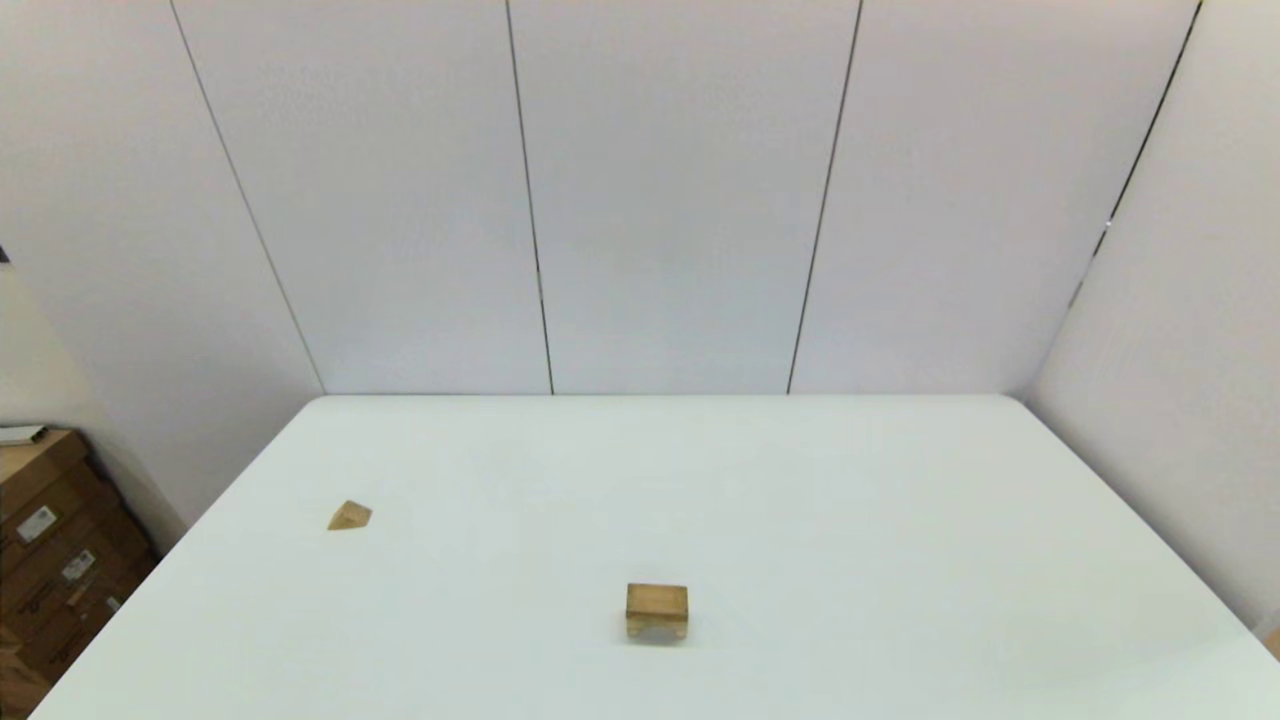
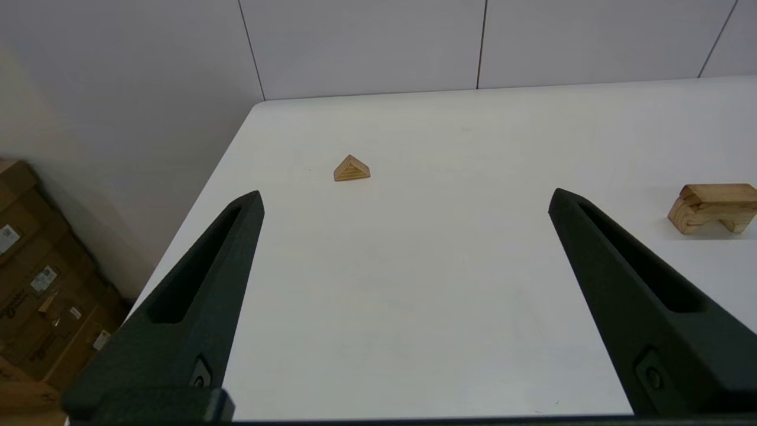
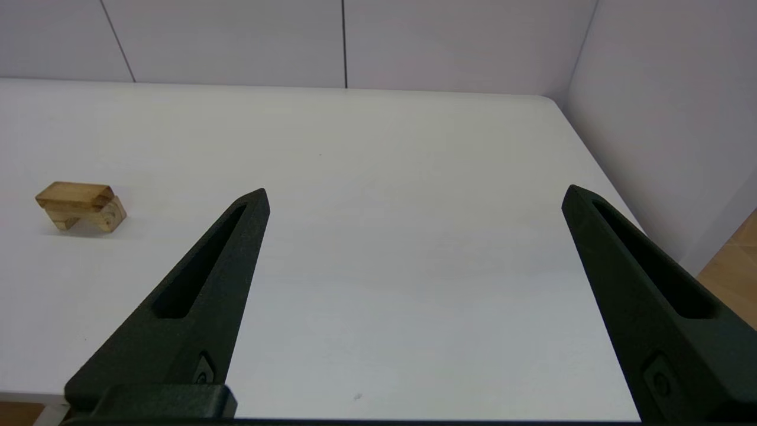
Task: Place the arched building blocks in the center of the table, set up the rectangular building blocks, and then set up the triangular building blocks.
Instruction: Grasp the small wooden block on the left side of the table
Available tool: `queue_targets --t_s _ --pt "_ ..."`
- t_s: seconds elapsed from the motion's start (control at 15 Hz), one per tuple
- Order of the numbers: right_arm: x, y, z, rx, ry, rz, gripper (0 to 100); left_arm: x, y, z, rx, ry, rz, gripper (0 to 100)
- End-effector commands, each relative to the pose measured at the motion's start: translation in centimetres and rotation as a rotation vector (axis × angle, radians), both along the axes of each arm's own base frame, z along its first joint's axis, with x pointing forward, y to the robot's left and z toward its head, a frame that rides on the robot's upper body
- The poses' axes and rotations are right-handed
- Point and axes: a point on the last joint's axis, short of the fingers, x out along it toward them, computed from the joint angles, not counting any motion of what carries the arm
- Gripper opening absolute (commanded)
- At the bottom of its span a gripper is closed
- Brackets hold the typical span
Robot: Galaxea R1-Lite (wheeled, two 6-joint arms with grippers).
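The rectangular block (image 1: 657,600) is seen stacked on the arched block (image 2: 701,218) mid-table (image 1: 900,520); the arch is revealed only by wrist views. The triangular block (image 1: 349,516) lies far left. Left gripper (image 2: 405,198) and right gripper (image 3: 414,195) are spread wide, empty.

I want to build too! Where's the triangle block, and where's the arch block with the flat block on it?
triangle (image 2: 352,168): left wrist view, striped front face.
arch block (image 2: 695,218): left wrist view, near leg.
flat block (image 3: 75,196): right wrist view, top face.

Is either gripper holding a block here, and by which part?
Nothing is held. The left gripper and right gripper are both open over bare table.
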Motion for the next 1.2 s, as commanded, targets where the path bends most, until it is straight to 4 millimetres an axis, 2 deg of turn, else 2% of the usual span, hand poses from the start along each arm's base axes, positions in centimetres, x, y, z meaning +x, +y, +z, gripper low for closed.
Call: queue_targets --t_s 0.07,0.27,0.47,0.67,0.8,1.0,1.2 --pt "0.0 0.0 0.0 0.000 0.003 0.001 100 -0.5 0.0 1.2 0.006 -0.006 -0.021 100" --pt "0.0 0.0 0.0 0.000 0.001 0.001 100 -1.4 -0.1 3.8 0.005 0.043 -0.058 100" --pt "0.0 0.0 0.0 0.000 0.003 0.001 100 0.6 -0.1 7.8 -0.001 0.164 -0.058 100" --pt "0.0 0.0 0.0 0.000 0.001 0.001 100 6.8 0.0 12.9 -0.050 0.326 0.046 100" --pt "0.0 0.0 0.0 0.000 0.001 0.001 100 11.8 -0.1 14.6 -0.087 0.409 0.137 100" --pt "0.0 0.0 0.0 0.000 0.003 0.001 100 19.2 1.1 14.8 -0.097 0.501 0.269 100" --pt "0.0 0.0 0.0 0.000 0.003 0.001 100 23.5 2.7 12.7 -0.147 0.600 0.351 100"
